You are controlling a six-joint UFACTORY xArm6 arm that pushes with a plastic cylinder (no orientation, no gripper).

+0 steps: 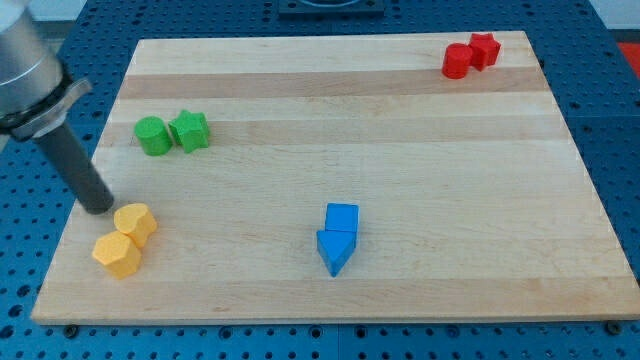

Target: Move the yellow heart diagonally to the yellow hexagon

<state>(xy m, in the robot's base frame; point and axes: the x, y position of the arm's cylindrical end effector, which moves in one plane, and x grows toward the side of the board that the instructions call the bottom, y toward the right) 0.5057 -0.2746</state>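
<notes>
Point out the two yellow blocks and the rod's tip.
yellow heart point(136, 221), camera view, on its top face.
yellow hexagon point(118, 254), camera view, on its top face.
my tip point(100, 207), camera view, at the rod's very end, just left of the heart.

**Colours on the Board**

The wooden board point(400, 150) is light tan with pale stripes. Around the board, the table point(615, 120) is blue. On the board sit two yellow blocks point(126, 240), two green blocks point(172, 133), two blue blocks point(338, 236) and two red blocks point(470, 55). The rod point(75, 165) is dark grey.
</notes>
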